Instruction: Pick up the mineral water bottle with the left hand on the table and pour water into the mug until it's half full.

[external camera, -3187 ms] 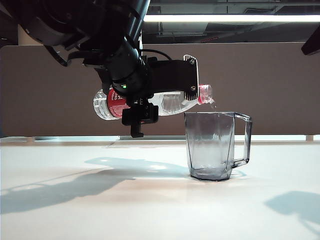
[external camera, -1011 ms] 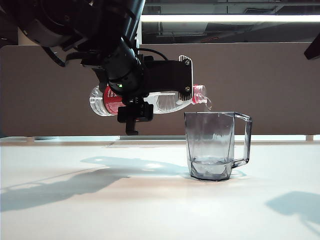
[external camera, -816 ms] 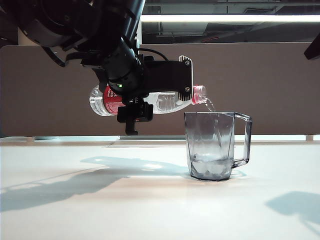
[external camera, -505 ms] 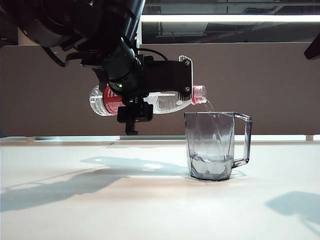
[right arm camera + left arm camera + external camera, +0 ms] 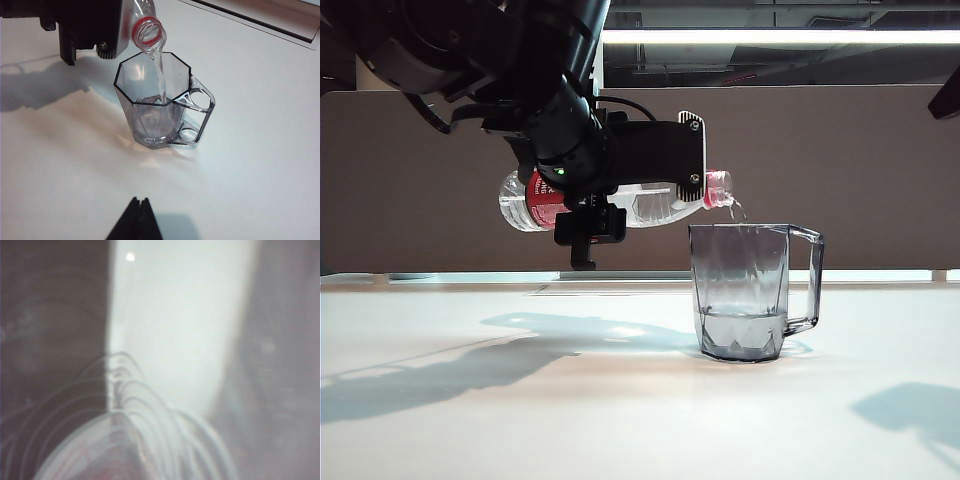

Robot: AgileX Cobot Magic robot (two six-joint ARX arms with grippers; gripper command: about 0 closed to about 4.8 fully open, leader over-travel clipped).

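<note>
Water level in the mug point(image 5: 740, 290) has risen. Left gripper point(image 5: 650, 190) clamps the mineral water bottle point(image 5: 650, 205) level, mouth over the rim. Right gripper point(image 5: 135, 220) above the mug; jaw state indeterminate.

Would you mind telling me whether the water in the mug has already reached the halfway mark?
No, in the exterior view the water line in the mug sits well below mid-height while the mineral water bottle pours.

No readable text; mineral water bottle point(image 5: 535, 203) red label illegible, mostly hidden.

the glossy white table point(image 5: 520, 420) carries only the smoky faceted mug point(image 5: 745, 295), upright.
</note>
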